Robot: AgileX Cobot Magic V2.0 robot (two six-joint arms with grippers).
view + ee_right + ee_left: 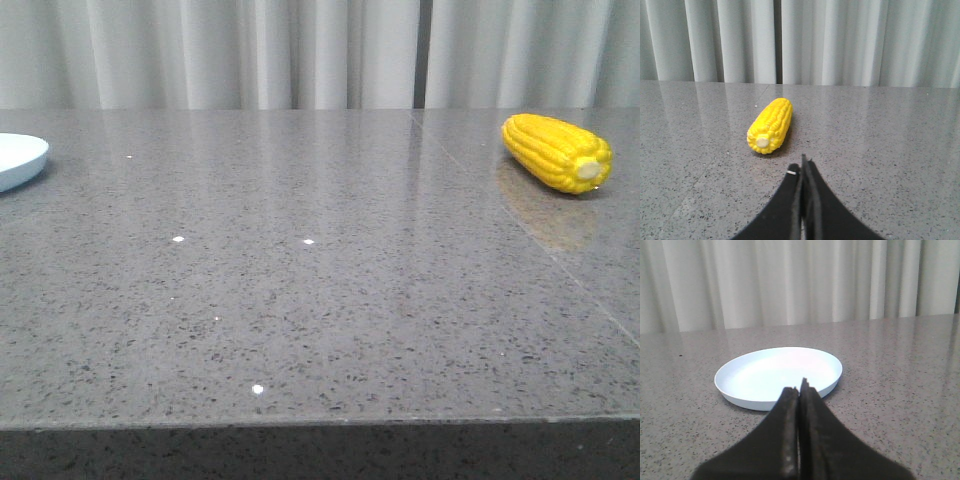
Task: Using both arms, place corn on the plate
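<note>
The yellow corn [558, 152] lies on its side at the far right of the grey table, pale stem end toward the camera. It also shows in the right wrist view [770, 125], a short way beyond my right gripper [803, 165], which is shut and empty. The pale blue-white plate [18, 160] sits at the far left edge of the front view, partly cut off. It shows whole in the left wrist view [778, 376], empty, just beyond my left gripper [800, 387], which is shut and empty. Neither gripper shows in the front view.
A grey speckled stone tabletop [300, 280] has a seam line [560, 265] running toward the front right. White pleated curtains [300, 50] hang behind the table. The table's front edge [320, 422] runs across the bottom of the front view.
</note>
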